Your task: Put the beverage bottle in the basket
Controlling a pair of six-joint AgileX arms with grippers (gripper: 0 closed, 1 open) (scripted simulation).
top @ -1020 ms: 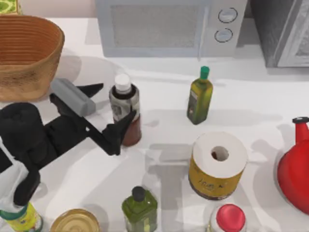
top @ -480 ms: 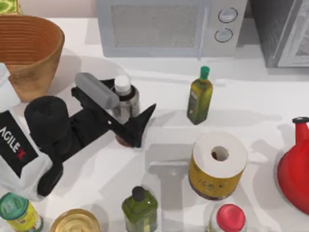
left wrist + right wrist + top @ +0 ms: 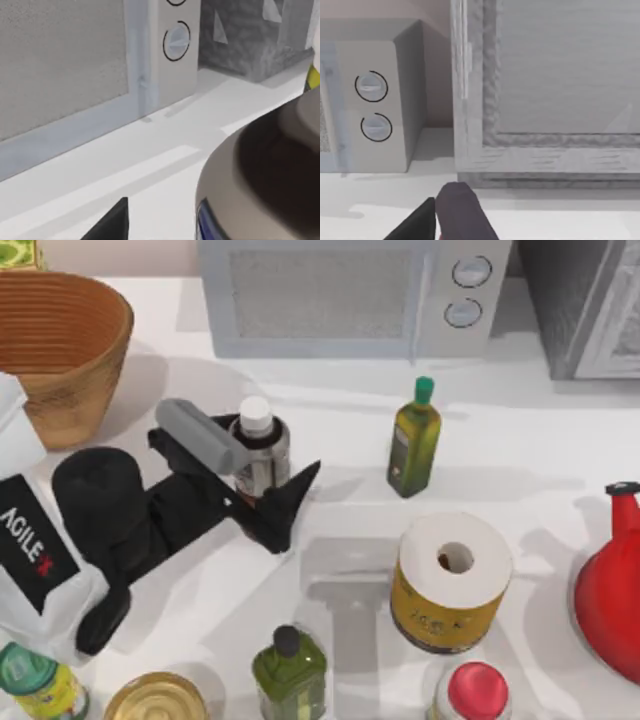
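Note:
The beverage bottle, white-capped with a grey-silver label, stands upright left of the table's middle. Its lower part is hidden by my left gripper. That gripper straddles the bottle: one black finger lies against the side nearer the table's front, and the other is hidden under the grey wrist camera. In the left wrist view the bottle's shoulder looms very close. The tan wicker basket sits at the back left, apart from the arm. My right gripper is parked, facing the microwave and a grey cabinet.
A microwave lines the back edge. A slim olive bottle, a paper roll and a red kettle stand to the right. A squat green bottle, a tin and a green-lidded jar crowd the front.
My left arm swung in from the left until its fingers straddled the bottle. In the last half second it settled slightly toward the front, and the near finger drew against the bottle.

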